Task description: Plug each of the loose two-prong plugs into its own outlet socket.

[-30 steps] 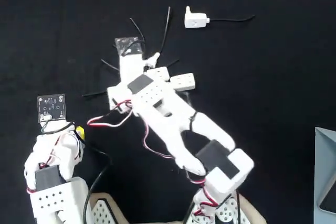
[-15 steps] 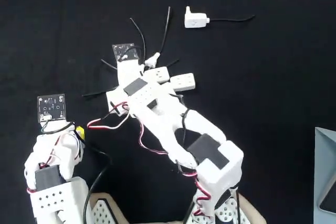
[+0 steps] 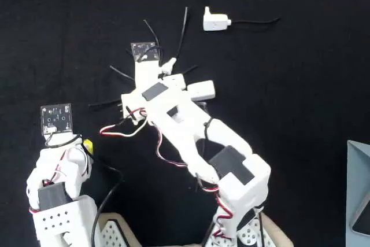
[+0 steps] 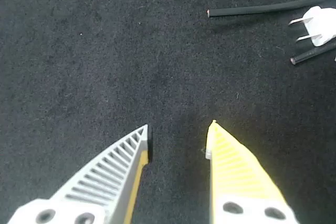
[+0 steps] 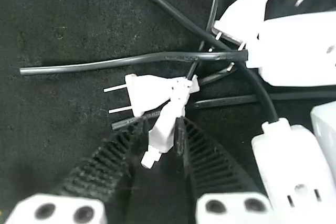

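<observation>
right gripper point(image 5: 160, 125) pinching small white plastic two-prong plug point(image 5: 144, 95) | likely light, stiff, slippery; hold body, not prongs | left gripper point(image 4: 179, 127) open, empty

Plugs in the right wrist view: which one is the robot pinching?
The slanted white plug between the right end effector's black fingers; the pronged plug past them is not gripped.

left arm point(image 3: 58, 184): white printed shell, perforated base, black motor block point(image 3: 51, 194), black cable. left gripper point(image 4: 178, 129): one pale grey ribbed finger point(image 4: 113, 166), one yellow ribbed finger point(image 4: 236, 166), paired screw holes at each root. right arm point(image 3: 191, 137): white shell, black motor blocks, looped red and white wires point(image 3: 107, 129). right gripper point(image 5: 160, 124): black ribbed fingers point(image 5: 102, 169) on white mounts with paired holes. a square speckled board point(image 3: 56, 118) tops each wrist.
</observation>
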Motion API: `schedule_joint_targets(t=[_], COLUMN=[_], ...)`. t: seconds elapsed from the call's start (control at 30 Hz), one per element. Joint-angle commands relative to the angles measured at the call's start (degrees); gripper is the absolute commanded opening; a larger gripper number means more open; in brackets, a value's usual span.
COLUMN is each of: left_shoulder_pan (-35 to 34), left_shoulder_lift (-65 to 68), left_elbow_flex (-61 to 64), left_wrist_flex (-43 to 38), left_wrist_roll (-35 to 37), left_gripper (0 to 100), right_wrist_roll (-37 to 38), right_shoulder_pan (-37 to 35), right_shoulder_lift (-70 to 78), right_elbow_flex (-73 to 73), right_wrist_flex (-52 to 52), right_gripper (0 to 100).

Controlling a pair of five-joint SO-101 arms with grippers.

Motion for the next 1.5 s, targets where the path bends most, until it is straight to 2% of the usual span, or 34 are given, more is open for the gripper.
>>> schedule_joint_targets(t=[0.0,0.1,0.3,0.53,0.63,0.7,1.07,1.3,1.47], left_shoulder_pan=[-0.57,-0.57,-0.48,-0.48,-0.48,-0.48,-0.48,1.98,2.95], left_shoulder_lift=[-0.44,-0.44,-0.44,-0.44,-0.44,-0.44,-0.44,-0.44,-0.44], left_elbow_flex=[-1.27,-1.27,-1.19,-1.19,-1.19,-1.19,-1.1,-1.1,-1.01], left_wrist_flex=[-1.32,-1.32,-1.32,-1.32,-1.32,-1.32,-1.32,-1.32,-1.23], left_wrist_roll=[0.53,0.53,0.53,0.53,0.44,0.44,0.53,0.44,0.53], left_gripper=[19,19,19,19,19,19,19,19,19], right_wrist_roll=[-0.44,-0.53,-0.7,-0.53,-0.09,0.0,10.2,19.16,20.4], right_shoulder_pan=[0.7,0.79,0.97,0.97,0.97,0.88,0.88,-0.26,-2.29], right_shoulder_lift=[2.15,4.0,4.62,8.48,8.04,6.02,-19.82,-38.99,-49.1], right_elbow_flex=[-2.24,-3.3,-10.51,-11.47,-12.0,-12.26,-8.57,4.26,12.97], right_wrist_flex=[-0.18,0.44,9.85,10.46,12.04,13.98,32.79,33.32,32.18], right_gripper=[11.9,12.4,12.4,11.8,2.6,2.2,1.1,1.1,1.1])
